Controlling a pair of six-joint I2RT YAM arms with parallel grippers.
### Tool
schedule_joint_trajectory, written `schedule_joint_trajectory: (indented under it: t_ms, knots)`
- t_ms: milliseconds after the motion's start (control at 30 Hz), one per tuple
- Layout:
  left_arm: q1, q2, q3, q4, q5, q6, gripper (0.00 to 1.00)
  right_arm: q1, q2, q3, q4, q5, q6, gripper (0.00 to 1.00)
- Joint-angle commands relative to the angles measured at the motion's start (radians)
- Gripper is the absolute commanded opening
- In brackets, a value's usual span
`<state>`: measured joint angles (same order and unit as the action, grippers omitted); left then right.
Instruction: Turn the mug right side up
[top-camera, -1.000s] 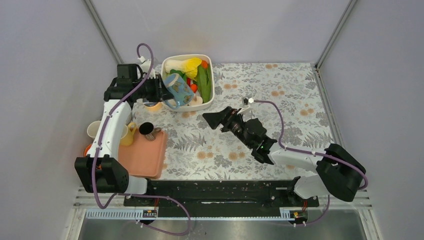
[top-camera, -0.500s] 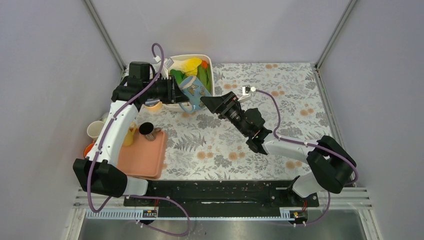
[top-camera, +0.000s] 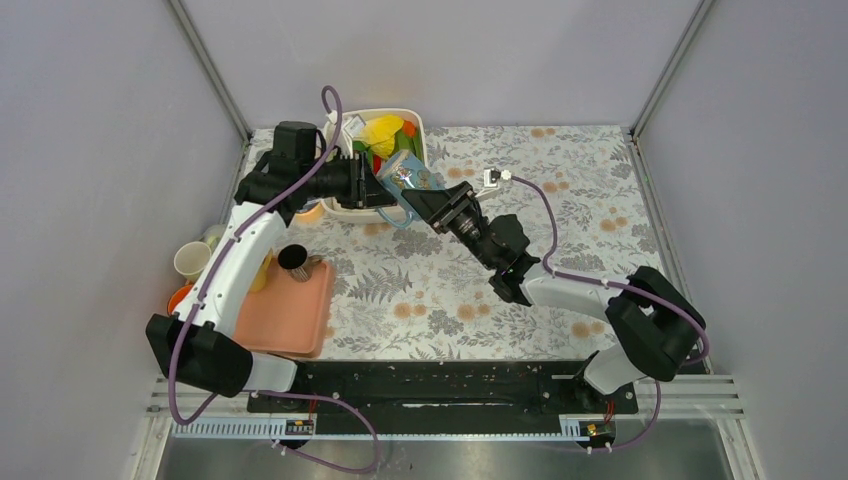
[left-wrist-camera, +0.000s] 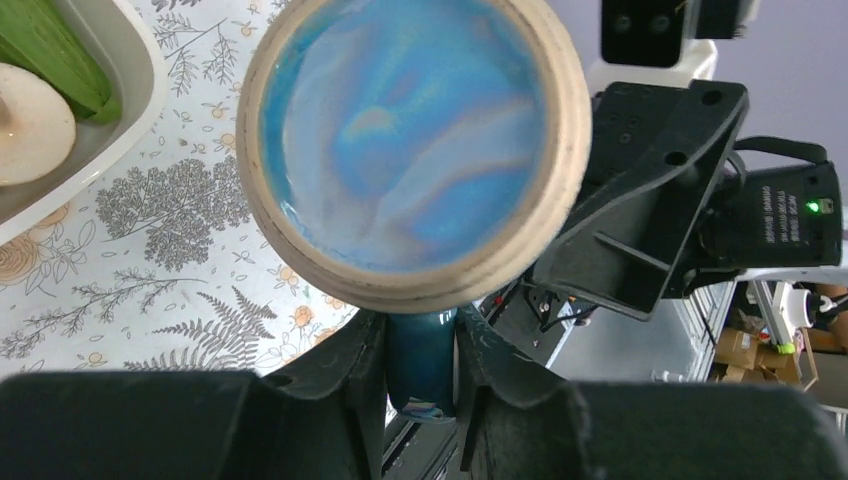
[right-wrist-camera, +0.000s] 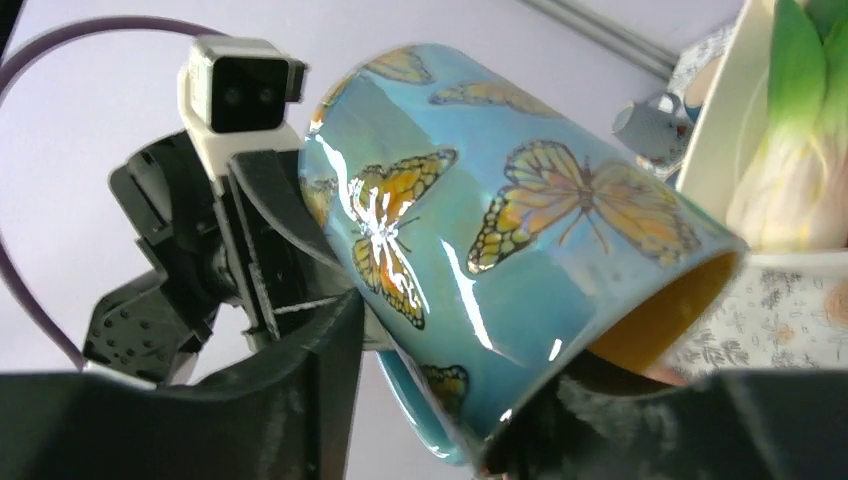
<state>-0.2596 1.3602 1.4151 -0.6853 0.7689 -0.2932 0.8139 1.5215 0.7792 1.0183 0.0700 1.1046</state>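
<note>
The mug (top-camera: 410, 178) was found off the counter (top-camera: 560, 200), held in the air just beside the white tray (left-wrist-camera: 145, 80) of vegetables. It lay roughly on its side, with its base turned toward the left arm and its yellow-lined mouth facing away from it. The left gripper (left-wrist-camera: 420, 350) had its jaws drawn narrow and pinched on the handle alone, and that was the only hold that could be confirmed. The right gripper (right-wrist-camera: 440, 400) had its jaws set on either side of the mug's wall at the rim, one against the butterfly-painted outside and the other inside the mouth. From where I stood I could not tell whether they bore on the mug or merely bracketed it. The mug appeared to be glazed ceramic, and the bright streaks across its wall pointed to a hard, slick surface. I judged it rigid, of moderate weight, and liable to chip or break if dropped on the counter. I judged the handle a poor place to carry the load, since the loop is thin and the mug could swing about it. The sounder hold, in my view, was square across the middle of the barrel, clear of both handle and rim. I would want that grip firmly set before the handle was released, as the glaze offered little friction.
</note>
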Motion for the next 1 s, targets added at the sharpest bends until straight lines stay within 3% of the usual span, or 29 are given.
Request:
schedule_joint_trajectory:
  t_ms: [0, 133, 167, 200, 367, 467, 533, 700, 767, 967]
  knots:
    - [-0.043, -0.018, 0.018, 0.100, 0.086, -0.009, 0.00, -0.013, -0.083, 0.066, 0.060, 0.064, -0.057, 0.41]
    - [-0.056, -0.012, -0.001, 0.073, 0.081, 0.034, 0.00, -0.021, -0.144, 0.050, -0.056, 0.117, -0.148, 0.04]
    - [-0.056, -0.008, 0.005, 0.044, 0.068, 0.065, 0.00, -0.023, -0.162, 0.045, -0.092, 0.128, -0.188, 0.00]
    - [-0.056, -0.005, 0.012, 0.014, 0.049, 0.096, 0.01, -0.025, -0.181, 0.045, -0.133, 0.134, -0.240, 0.00]
    - [-0.032, -0.033, 0.026, -0.067, -0.084, 0.219, 0.52, -0.025, -0.257, 0.148, -0.498, 0.069, -0.695, 0.00]
    - [0.006, -0.049, 0.064, -0.088, -0.141, 0.274, 0.67, -0.018, -0.257, 0.229, -0.729, -0.059, -0.941, 0.00]
    - [0.020, -0.049, 0.102, -0.099, -0.189, 0.300, 0.72, 0.013, -0.251, 0.265, -0.864, -0.125, -1.129, 0.00]
    - [-0.040, -0.018, 0.198, -0.115, -0.252, 0.326, 0.76, 0.148, -0.229, 0.284, -1.119, -0.116, -1.633, 0.00]
    - [-0.094, 0.003, 0.226, -0.116, -0.280, 0.332, 0.78, 0.185, -0.218, 0.274, -1.134, -0.079, -1.731, 0.00]
    - [-0.272, 0.075, 0.235, -0.144, -0.402, 0.376, 0.77, 0.258, -0.190, 0.293, -1.149, 0.009, -1.813, 0.00]
